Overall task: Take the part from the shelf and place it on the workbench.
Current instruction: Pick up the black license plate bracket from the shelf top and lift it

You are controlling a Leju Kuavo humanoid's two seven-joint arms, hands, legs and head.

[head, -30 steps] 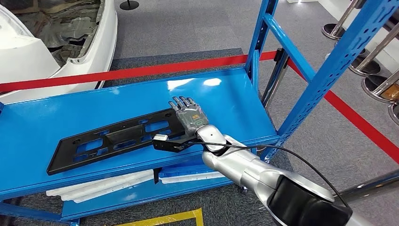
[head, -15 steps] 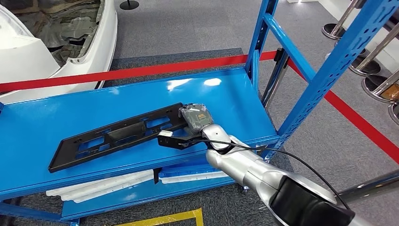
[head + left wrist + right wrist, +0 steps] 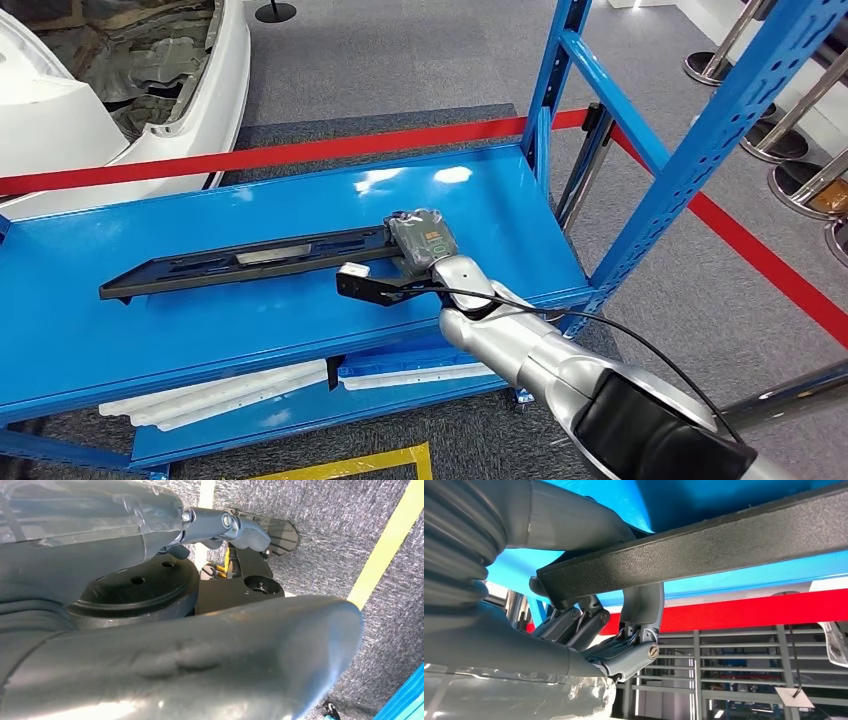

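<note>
A long black plastic part (image 3: 240,262) with several cut-outs lies along the blue shelf (image 3: 120,330) board, now tilted up on its edge. My right hand (image 3: 420,242) grips its right end, fingers curled over the part's rim. In the right wrist view the thumb and dark fingers (image 3: 634,645) clamp the textured black part (image 3: 724,540) from both sides. My left hand (image 3: 240,527) hangs over grey carpet, with its fingers open and nothing in them.
Blue shelf uprights (image 3: 700,150) rise at the right of the board. A red barrier belt (image 3: 250,155) runs behind the shelf. White flat pieces (image 3: 230,392) lie on the lower shelf level. A white car body (image 3: 110,90) stands at the far left.
My right hand went from lying flat with fingers spread on the part's end to gripping it. The part has tipped up from flat onto its edge and shifted slightly.
</note>
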